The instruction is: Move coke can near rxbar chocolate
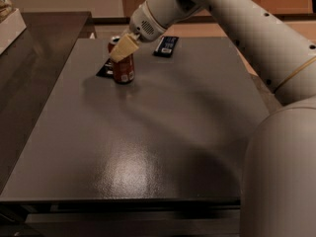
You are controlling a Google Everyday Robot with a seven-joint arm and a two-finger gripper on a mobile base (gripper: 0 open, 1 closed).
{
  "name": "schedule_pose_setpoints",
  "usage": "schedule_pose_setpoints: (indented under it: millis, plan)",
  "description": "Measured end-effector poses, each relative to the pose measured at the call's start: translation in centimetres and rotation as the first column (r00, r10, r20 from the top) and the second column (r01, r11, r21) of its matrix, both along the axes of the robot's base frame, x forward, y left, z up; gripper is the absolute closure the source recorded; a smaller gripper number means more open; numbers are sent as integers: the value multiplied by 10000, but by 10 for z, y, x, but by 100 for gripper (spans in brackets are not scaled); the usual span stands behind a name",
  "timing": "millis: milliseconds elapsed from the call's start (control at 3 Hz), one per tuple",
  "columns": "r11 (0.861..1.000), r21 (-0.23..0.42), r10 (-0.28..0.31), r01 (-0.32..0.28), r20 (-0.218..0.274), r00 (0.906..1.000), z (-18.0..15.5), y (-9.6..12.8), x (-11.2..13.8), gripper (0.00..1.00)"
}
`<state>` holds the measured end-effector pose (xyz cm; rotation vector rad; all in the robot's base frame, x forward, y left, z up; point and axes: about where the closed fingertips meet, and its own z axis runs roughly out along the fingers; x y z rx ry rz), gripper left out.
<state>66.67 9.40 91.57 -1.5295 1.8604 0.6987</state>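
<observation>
Upright, the coke can (123,71) stands beside the rxbar chocolate (103,72), toward the worktop's (148,132) far-left corner. The pincer (124,48) is at its top (grip: cannot tell).

One camera looks down on the worktop (148,142) from above and just behind its near edge. It is tilted forward and faces the far edge, which lies high in the view. It sits close to the robot: the robot's body (281,177) fills the lower right and hides the near right corner. The arm (237,28) reaches in from the right toward the far left corner, where the gripper (122,49) sits at the top of the coke can (124,72), far from the lens.
</observation>
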Motion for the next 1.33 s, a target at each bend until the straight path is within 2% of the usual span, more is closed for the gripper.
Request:
schedule_pose_setpoints:
  millis: [667,1000,1333]
  plan:
    - [10000,-9,84,-84,-67,9999,-4,5,-1,11]
    - [9999,-13,117,-117,-94,9999,-6,7,-1,0]
    - [9999,-14,119,-119,-95,9999,-6,7,-1,0]
